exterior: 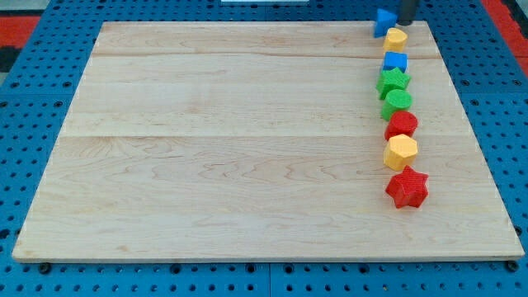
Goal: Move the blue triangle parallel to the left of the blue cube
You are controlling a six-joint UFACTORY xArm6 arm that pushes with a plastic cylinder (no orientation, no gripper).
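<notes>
The blue triangle [384, 21] sits at the board's top edge, near the view's top right. The blue cube [395, 61] lies below it, with a small yellow block [396, 38] between the two. My dark rod comes in from the view's top edge, and my tip [407, 22] stands just right of the blue triangle and just above the yellow block. I cannot tell whether the tip touches the triangle.
Below the blue cube a column runs down the board's right side: a green star [393, 81], a rounded green block [397, 102], a red block [402, 125], a yellow hexagon [402, 152] and a red star [407, 187]. The wooden board [231, 140] lies on a blue pegboard.
</notes>
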